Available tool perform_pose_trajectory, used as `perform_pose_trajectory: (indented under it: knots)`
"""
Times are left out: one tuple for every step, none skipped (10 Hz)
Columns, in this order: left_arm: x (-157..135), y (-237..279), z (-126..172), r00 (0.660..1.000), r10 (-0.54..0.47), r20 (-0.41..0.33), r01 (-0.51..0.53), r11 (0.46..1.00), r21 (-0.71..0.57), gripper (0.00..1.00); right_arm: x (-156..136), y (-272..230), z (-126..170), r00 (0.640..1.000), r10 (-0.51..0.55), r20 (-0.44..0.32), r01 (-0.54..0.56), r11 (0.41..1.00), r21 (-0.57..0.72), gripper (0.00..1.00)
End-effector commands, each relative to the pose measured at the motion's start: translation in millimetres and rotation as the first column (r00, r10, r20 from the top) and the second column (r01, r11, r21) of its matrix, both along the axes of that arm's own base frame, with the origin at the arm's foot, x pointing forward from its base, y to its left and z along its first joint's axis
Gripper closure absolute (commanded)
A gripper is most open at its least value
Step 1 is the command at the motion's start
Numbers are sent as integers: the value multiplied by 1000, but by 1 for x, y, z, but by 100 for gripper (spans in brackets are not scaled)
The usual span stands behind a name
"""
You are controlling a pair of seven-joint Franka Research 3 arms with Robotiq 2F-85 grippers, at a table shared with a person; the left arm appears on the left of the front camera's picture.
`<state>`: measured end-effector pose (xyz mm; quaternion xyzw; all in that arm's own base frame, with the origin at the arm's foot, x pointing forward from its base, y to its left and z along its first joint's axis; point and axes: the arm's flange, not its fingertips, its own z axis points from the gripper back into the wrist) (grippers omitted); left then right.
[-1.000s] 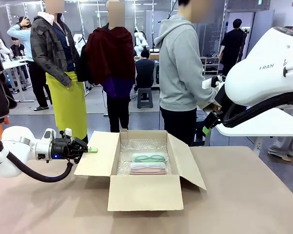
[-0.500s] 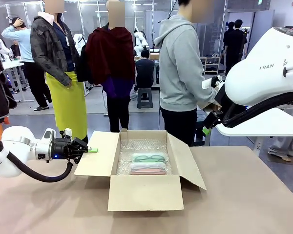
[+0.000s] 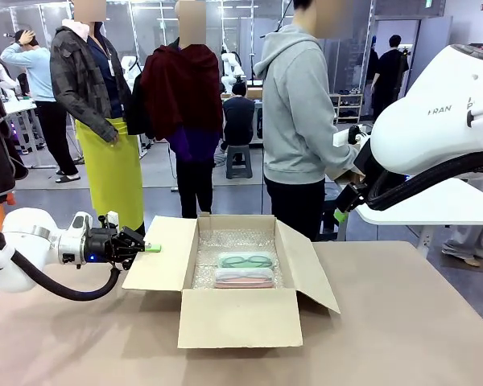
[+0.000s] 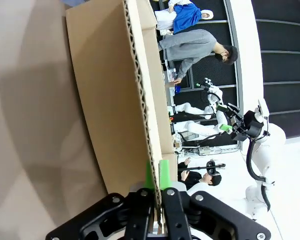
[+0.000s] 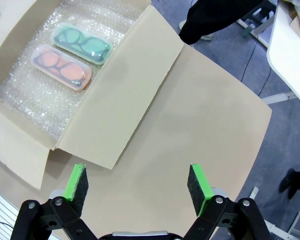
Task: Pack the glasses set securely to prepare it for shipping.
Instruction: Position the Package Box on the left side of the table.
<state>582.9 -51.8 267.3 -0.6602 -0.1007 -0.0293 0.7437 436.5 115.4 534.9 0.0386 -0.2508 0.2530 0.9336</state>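
Left wrist view first: the left gripper [image 4: 156, 186] sits at the bottom middle of the frame, pinched tight on the edge of the box's left flap [image 4: 110, 100], with the cardboard's corrugated edge running up between the green pads. In the front view that same left gripper [image 3: 150, 248] is at the left of the picture, clamped on the outer edge of the left flap [image 3: 163, 253], which is spread out and not folded in yet.

The right gripper [image 5: 138, 186] hangs high over the table with its jaws wide apart and nothing between them, looking down at the right flap [image 5: 125, 95] and the bare table [image 5: 200, 130] beyond it.

Moving inward, the cardboard box [image 3: 229, 318] sits mid-frame with all its flaps open. The bottom is lined with bubble wrap [image 5: 35, 90], and both cases already lie on it side by side, touching or nearly so: the mint green case [image 5: 81, 42] and the pink case [image 5: 61, 66], in the upper left of the right wrist view.

So I'd say the packing half is pretty much done: glasses in, padding under them. What's left looks like dragging the open box to the left by the flap that's being held, then closing it up. No tape anywhere that I can spot. The person [image 3: 298, 121] stands at the far side of the table.
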Motion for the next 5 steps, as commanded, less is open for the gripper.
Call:
perform_pose_trajectory:
  knots:
    - [1, 26, 3, 1000, -4, 8, 5, 1000, -30, 97, 1, 1, 2, 1000, -3, -7, 3, 1000, -9, 0]
    - [0, 47, 4, 1000, -8, 23, 9, 999, -42, 97, 1, 1, 2, 1000, -3, -7, 3, 1000, -9, 0]
    - [-2, 65, 3, 1000, -3, 29, 4, 999, -48, 97, 1, 1, 2, 1000, -3, -7, 3, 1000, -9, 0]
    - [-3, 80, -1, 999, -1, 40, 2, 1000, -30, 97, 1, 1, 2, 1000, -3, -7, 3, 1000, -9, 0]
    - [-6, 96, -3, 996, -46, 72, 47, 999, -10, 97, 1, 1, 2, 1000, -3, -7, 3, 1000, -9, 0]
